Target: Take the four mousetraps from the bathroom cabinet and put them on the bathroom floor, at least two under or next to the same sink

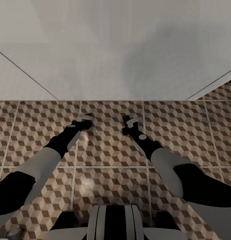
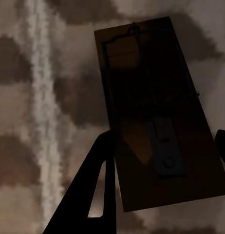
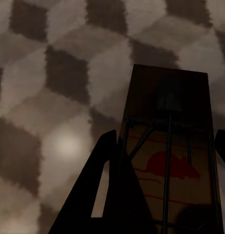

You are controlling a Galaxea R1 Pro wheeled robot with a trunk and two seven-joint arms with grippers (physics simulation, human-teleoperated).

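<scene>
Both grippers are clamped on a trap each: left gripper (image 1: 86, 117) holds one mousetrap (image 2: 159, 112), right gripper (image 1: 128, 122) another (image 3: 168, 161). They hang low at mid-frame over the bathroom floor (image 1: 108, 156), probably to set them down gently.

No words, brand names or numbers can be read anywhere in these views. The one printed sign is a red mouse silhouette with thin red lines beneath it, on the flat tan wooden mousetrap board (image 3: 168, 161) crossed by dark wire, seen in the right wrist view; any lettering around it is too blurred to make out. The second flat brown wooden mousetrap board (image 2: 159, 114) with a wire frame and a small grey metal plate, seen in the left wrist view, carries no legible mark.
</scene>
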